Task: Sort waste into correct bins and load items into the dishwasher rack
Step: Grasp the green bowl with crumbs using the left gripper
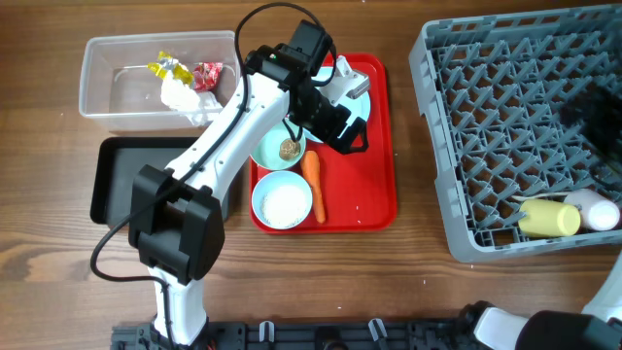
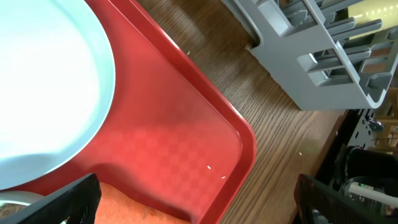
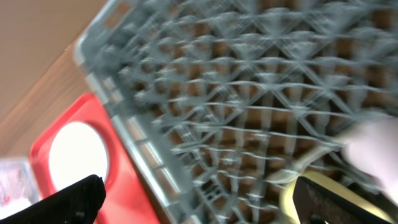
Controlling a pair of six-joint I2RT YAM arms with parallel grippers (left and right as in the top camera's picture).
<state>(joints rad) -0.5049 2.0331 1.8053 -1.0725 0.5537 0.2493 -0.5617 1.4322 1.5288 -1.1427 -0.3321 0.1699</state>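
No readable text anywhere in these shots, tbh. The small yellow and red wrappers (image 1: 167,68) in the clear rectangular plastic tub (image 1: 95,83) are too tiny and crumpled to make out any print. No legible labels, brands or numbers on anything else.

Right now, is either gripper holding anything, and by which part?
Nothing is held. The left gripper is open over the red tray, the right gripper open over the dishwasher rack.

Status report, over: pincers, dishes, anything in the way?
Both open, empty: left pincer over red tray, right pincer over rack. Yellow cup, pink cup in rack; plate, two bowls, carrot on tray. Nothing blocking seen.
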